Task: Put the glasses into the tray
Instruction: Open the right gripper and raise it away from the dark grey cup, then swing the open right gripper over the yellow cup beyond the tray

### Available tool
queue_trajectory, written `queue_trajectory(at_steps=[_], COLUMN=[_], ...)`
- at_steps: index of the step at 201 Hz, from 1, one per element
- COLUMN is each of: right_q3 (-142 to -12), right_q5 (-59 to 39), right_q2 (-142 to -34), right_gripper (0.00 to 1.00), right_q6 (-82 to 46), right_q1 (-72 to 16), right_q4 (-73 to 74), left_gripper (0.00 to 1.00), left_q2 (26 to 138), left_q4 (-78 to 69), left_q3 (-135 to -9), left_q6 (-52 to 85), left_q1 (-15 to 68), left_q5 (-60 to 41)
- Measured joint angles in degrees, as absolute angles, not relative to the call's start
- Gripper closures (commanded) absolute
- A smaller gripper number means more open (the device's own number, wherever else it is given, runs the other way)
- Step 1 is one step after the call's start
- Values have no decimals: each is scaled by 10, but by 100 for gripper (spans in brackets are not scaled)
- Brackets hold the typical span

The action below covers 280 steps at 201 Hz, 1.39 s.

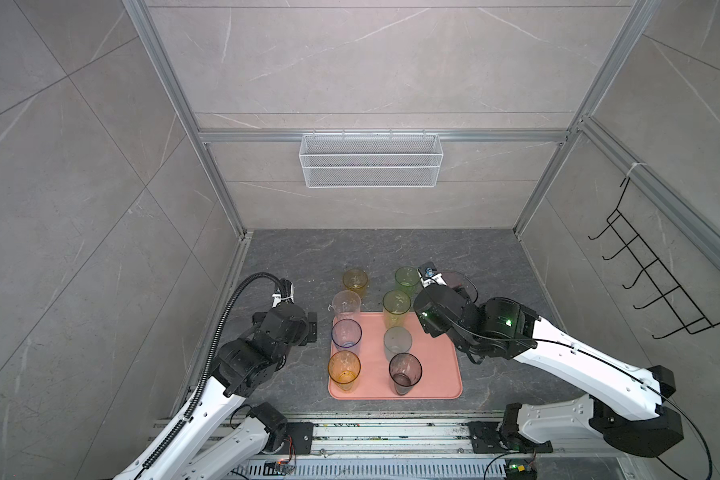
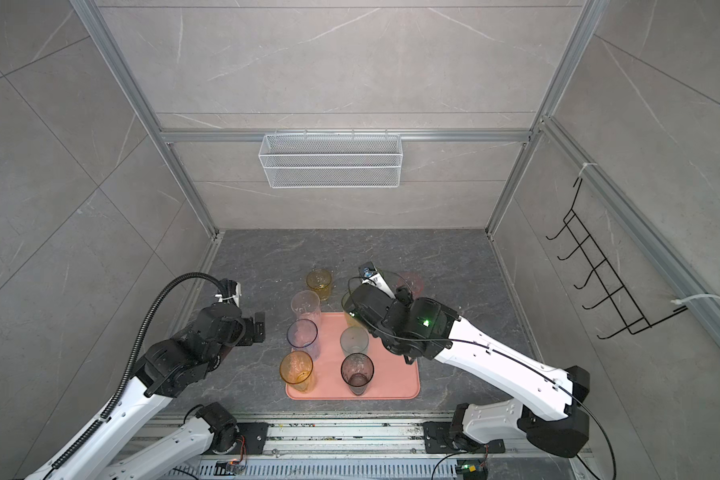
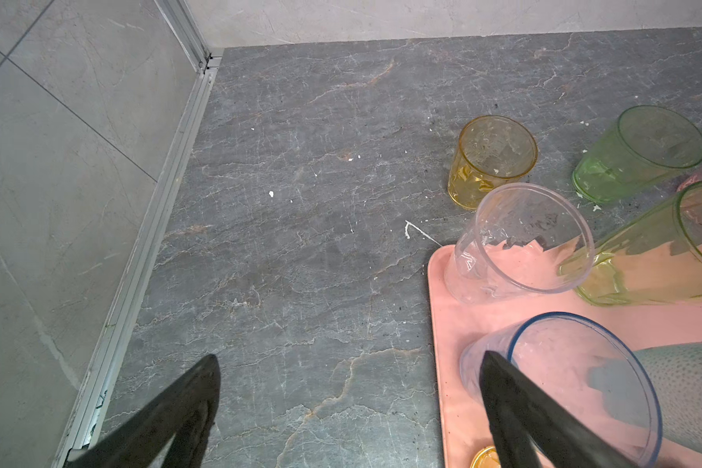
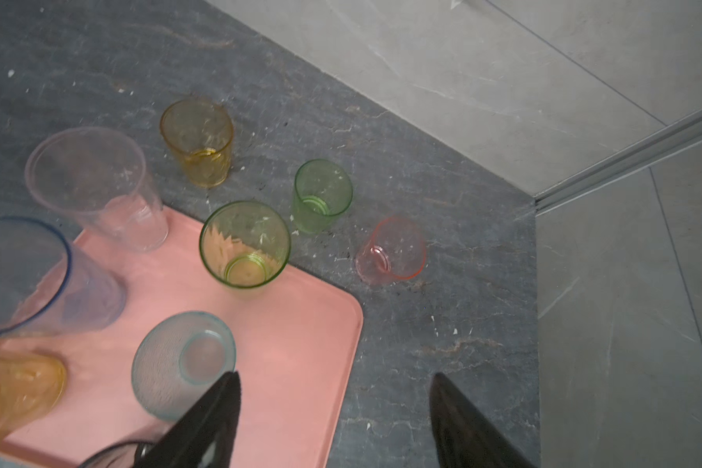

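The salmon-pink tray lies on the dark stone floor. Several glasses stand upright on it: clear, blue, amber, tall green, teal-grey and smoky black. Behind the tray, off it, stand a short amber glass, a short green glass and a pink glass. My right gripper hangs open and empty over the tray's right edge, beside the teal-grey glass. The left gripper is wide open over bare floor, left of the blue glass.
A white wire-mesh basket hangs on the back wall. A black hook rack is fixed to the right wall. Aluminium frame rails run along the floor's edges, and tiled walls close in on three sides.
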<state>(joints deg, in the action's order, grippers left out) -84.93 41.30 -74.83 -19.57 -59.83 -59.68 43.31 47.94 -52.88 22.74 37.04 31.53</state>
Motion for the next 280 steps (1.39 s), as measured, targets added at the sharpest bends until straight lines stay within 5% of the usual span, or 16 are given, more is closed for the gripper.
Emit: queue_trajectory(at_steps=[144,280], right_q3=[-1056,-1166], right_q5=[141,-25], right_q2=[-1026,-1215], right_gripper=[28,31], right_q6=[-124,-121], right_q1=[-385,-370], right_q4=[-464,-430], left_gripper=[0,0], left_q2=[406,428], left_q4=[553,548], left_q3=[-545,-545], left_q6=[232,231], left_q1=[370,370], left_q5=[378,403])
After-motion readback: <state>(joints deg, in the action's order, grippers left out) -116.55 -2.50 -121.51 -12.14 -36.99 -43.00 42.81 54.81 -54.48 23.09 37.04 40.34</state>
